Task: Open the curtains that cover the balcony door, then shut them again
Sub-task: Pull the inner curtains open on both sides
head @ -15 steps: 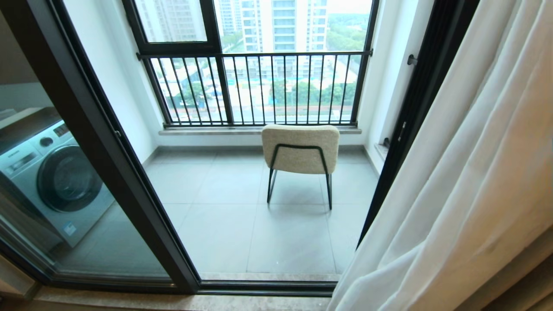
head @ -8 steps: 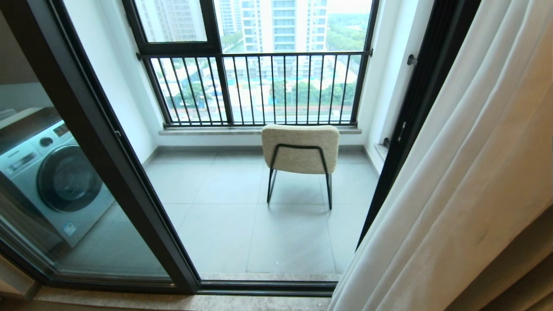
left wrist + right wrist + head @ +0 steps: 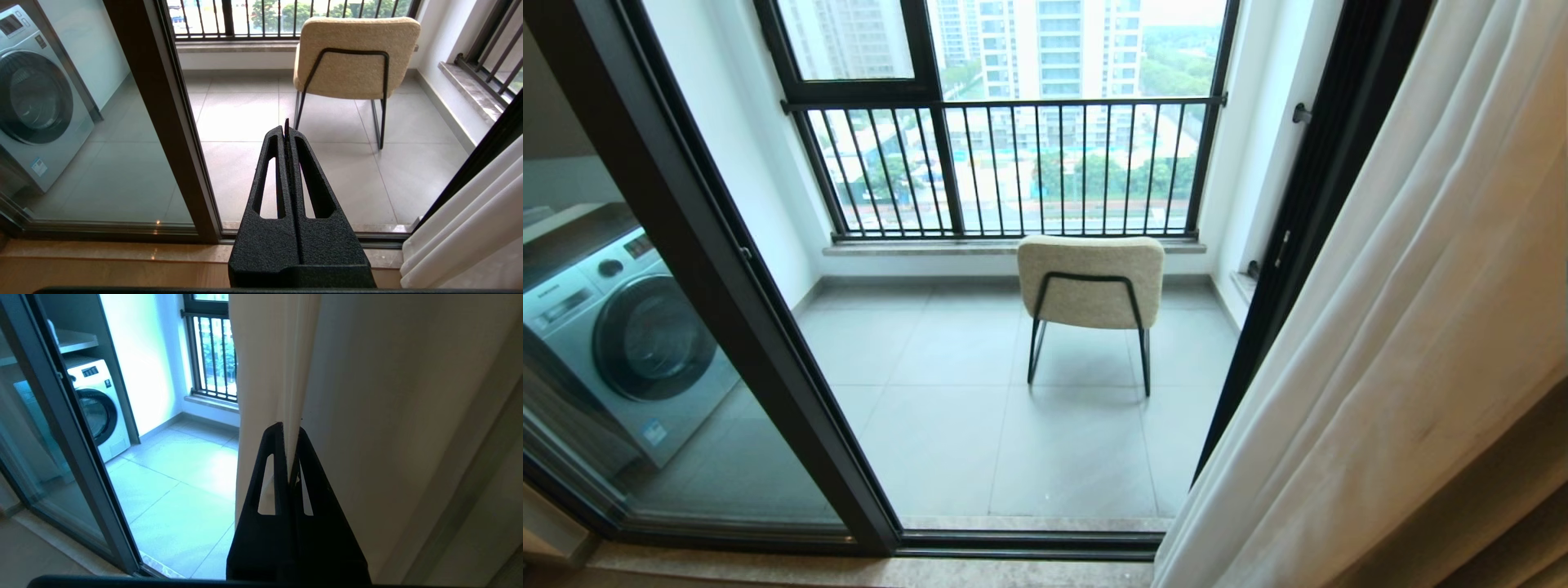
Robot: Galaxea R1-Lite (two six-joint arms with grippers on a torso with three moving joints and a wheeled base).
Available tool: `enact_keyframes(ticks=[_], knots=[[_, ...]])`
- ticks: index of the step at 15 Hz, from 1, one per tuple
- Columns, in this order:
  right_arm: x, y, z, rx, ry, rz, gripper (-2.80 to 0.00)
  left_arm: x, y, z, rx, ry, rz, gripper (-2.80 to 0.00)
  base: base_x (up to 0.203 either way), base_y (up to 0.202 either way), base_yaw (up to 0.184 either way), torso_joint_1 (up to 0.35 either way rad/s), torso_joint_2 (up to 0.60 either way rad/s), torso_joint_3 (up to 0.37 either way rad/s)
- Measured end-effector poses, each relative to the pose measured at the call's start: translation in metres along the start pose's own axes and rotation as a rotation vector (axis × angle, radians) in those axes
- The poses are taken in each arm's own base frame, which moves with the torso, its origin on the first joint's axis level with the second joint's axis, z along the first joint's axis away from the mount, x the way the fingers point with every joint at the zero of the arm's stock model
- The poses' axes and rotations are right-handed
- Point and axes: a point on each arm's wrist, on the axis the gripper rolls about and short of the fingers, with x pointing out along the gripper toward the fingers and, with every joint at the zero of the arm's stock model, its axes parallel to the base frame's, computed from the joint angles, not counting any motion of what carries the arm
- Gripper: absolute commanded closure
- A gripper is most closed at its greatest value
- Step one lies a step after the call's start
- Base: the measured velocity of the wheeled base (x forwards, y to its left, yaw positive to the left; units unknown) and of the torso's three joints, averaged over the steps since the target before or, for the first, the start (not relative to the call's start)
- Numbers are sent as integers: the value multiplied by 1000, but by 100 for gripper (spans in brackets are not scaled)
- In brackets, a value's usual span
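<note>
- The curtains (image 3: 1388, 327) hung bunched to the right of the chair (image 3: 1091, 282), leaving the balcony door (image 3: 727, 278) uncovered.
- They looked light, soft and easily slipped; the hemmed leading edge seemed the best hold.
- The right gripper (image 3: 289, 430) was clamped on that edge, pointing level.
- The left gripper (image 3: 286, 130), pressed together and empty, pointed towards the chair.

Soft white cloth curtains (image 3: 1405, 327) are hanging matt beside the glossy glass balcony door (image 3: 645, 343), its dark metal frame looking smooth; a nubbly beige fabric chair (image 3: 1091, 282) is showing.
</note>
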Motion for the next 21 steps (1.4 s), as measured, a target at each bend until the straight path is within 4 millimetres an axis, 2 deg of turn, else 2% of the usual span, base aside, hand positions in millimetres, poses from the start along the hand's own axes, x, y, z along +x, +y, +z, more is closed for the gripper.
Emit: enact_keyframes(ticks=[4, 9, 10, 17, 21], knots=[[3, 1, 5, 6, -53, -69, 0, 0, 0, 0, 0, 0, -1, 0, 0, 0, 0, 0, 0, 0], [3, 7, 17, 29, -141, -60, 0, 0, 0, 0, 0, 0, 0, 0, 0, 0, 0, 0, 0, 0], [3, 7, 18, 36, -149, -69, -280, 0, 0, 0, 0, 0, 0, 0, 0, 0, 0, 0, 0, 0], [0, 11, 14, 53, -153, -90, -280, 0, 0, 0, 0, 0, 1, 0, 0, 0, 0, 0, 0, 0], [-7, 22, 6, 70, -141, -97, -280, 0, 0, 0, 0, 0, 0, 0, 0, 0, 0, 0, 0, 0]])
